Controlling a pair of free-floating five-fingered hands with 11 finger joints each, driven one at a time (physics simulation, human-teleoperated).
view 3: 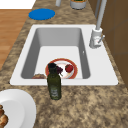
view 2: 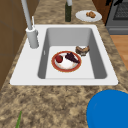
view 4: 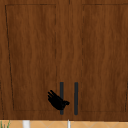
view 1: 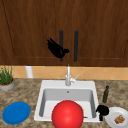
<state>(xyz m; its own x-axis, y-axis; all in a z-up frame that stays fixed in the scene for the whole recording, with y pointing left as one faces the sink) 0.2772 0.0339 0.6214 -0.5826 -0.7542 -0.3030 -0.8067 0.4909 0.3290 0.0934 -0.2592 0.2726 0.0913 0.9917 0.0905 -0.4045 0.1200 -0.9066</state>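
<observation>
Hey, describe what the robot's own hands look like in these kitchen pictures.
Both are plain matte black, human-shaped, with slim separate fingers. The left robot hand and the right robot hand float free, ending at the wrist: no arm, sleeve, cable or marking is visible on either.

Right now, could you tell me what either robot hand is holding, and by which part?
The left robot hand is at the left cabinet door handle, low on the bar; whether it grips it cannot be told.

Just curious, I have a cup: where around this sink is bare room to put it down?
Bare counter lies between the blue plate and the sink, and behind that plate, left of the sink. The right side is crowded: bottle, white plate and a robot hand.
</observation>
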